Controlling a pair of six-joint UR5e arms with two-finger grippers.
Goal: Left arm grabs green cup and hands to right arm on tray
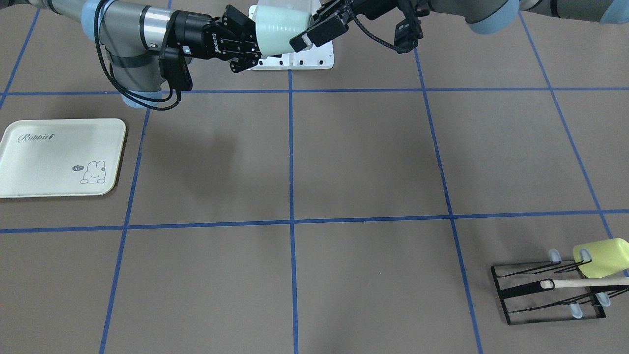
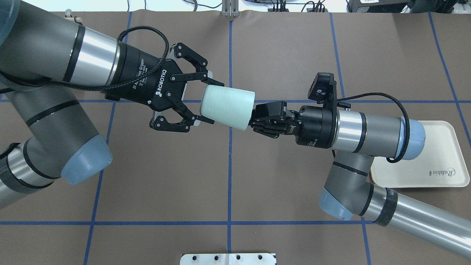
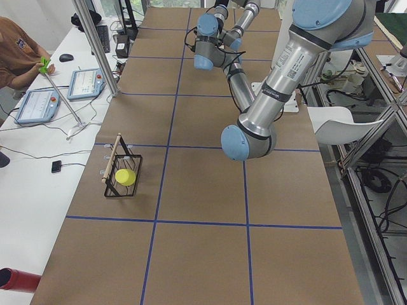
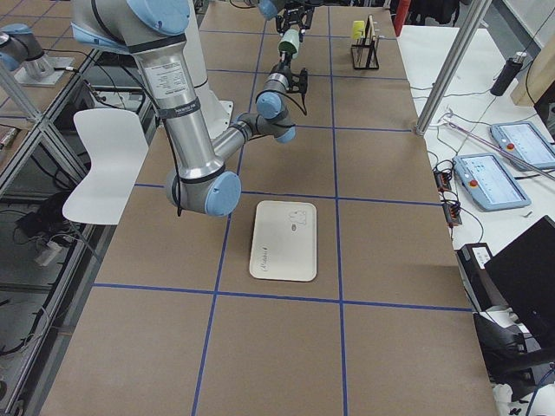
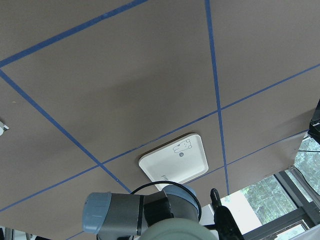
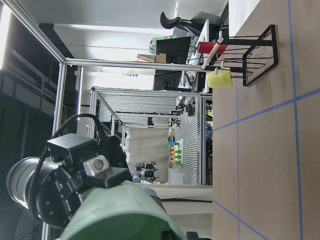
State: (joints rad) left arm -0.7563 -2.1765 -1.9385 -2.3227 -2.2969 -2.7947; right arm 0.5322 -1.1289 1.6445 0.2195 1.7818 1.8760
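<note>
Brown paper crossed by blue tape is covering the desk [image 1: 363,157]. In the front-facing view the green cup [image 1: 280,27] is hanging on its side in the air at the robot's edge, between the two arms. The right end effector [image 1: 255,49] is pinching the cup's wide mouth end, and the left end effector [image 1: 312,28] is sitting at the narrow base. The tray [image 1: 44,162] is lying well apart on the right arm's side. A yellow cup [image 1: 602,258] is resting on a wire rack [image 1: 511,295] at the opposite corner.

From overhead, the left end effector's fingers [image 2: 217,81] are standing spread wide, one on each side of the base, and still clamping it. The right one's fingers are pressing together on the rim.

From the desk's right end, the cup is showing small and high, far beyond the tray. From the left end, the near arm is hiding the cup.

The left wrist camera is looking past the cup's pale edge to the tray far below. The right wrist camera is showing the cup filling its bottom edge, with the left end effector just behind.

The handover itself seems to be finishing, with the cup's weight going to the right arm. Next, the left arm is likely needing to back straight off the base without nudging it. The right arm is then needing to carry the cup over to the tray and set it down.
</note>
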